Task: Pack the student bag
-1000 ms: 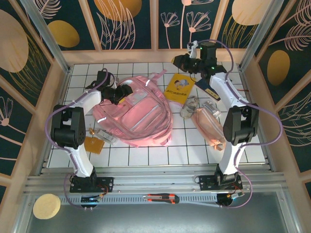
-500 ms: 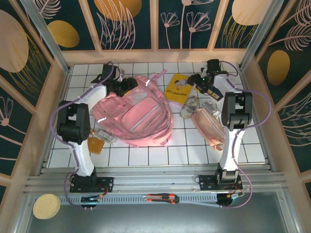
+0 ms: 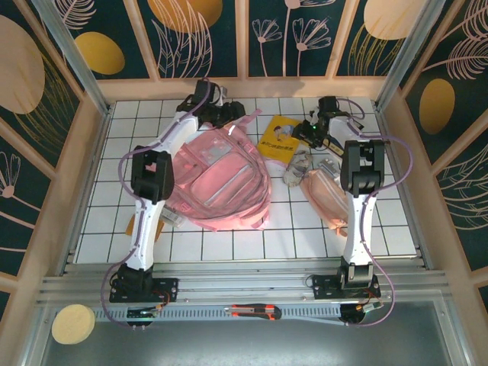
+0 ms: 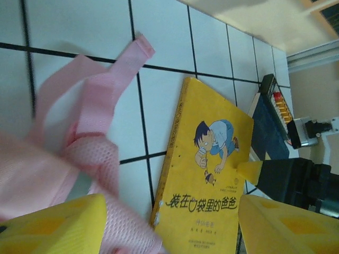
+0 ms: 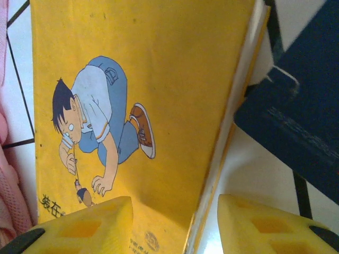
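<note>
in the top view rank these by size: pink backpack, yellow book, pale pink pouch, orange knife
1. student bag, clearly the largest
2. yellow book and pale pink pouch: they look about alike, so not ranked
3. orange knife, the smallest

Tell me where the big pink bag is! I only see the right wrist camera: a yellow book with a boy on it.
Observer: In the top view the student bag lies flat just left of that yellow book.
Operator: Is the other arm near it?
Observer: Yes, the left gripper hovers open over the bag's far end, by its strap.
Operator: Anything else pink?
Observer: A pale pink pouch lies right of the bag, lower in the top view than the book.
</note>
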You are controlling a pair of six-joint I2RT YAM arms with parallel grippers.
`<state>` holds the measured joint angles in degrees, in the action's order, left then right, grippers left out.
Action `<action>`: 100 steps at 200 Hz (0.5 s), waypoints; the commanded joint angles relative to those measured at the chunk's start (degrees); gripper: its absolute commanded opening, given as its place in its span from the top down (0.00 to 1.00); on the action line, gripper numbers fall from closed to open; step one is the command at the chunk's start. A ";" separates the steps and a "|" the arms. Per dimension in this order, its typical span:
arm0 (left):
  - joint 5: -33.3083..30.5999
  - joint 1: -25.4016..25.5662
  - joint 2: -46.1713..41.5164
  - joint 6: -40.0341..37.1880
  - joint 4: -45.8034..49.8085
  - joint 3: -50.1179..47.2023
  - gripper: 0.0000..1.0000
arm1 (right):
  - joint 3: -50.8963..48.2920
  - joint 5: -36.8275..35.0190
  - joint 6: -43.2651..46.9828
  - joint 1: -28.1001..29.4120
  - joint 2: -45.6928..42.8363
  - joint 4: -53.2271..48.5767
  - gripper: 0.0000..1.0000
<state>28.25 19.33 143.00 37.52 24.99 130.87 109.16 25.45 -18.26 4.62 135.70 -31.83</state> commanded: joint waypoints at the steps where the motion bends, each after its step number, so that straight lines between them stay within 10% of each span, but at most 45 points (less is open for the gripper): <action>1: 0.55 1.34 7.98 -1.25 8.78 12.20 0.33 | 3.15 -2.27 1.44 1.71 2.08 -3.35 0.55; 40: 2.11 1.94 25.02 1.72 18.98 41.18 0.34 | 4.12 -3.77 0.82 2.64 3.30 -4.18 0.67; 65: 1.14 2.33 24.65 -0.63 21.08 39.49 0.34 | 4.34 -5.30 0.75 3.09 3.61 -4.28 1.00; 100: -1.29 2.32 23.48 -3.91 24.31 39.87 0.34 | 2.93 -5.53 1.39 4.28 2.15 -2.06 1.00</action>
<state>28.82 21.67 167.15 35.55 41.93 168.86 112.79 21.32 -18.22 7.05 137.32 -33.58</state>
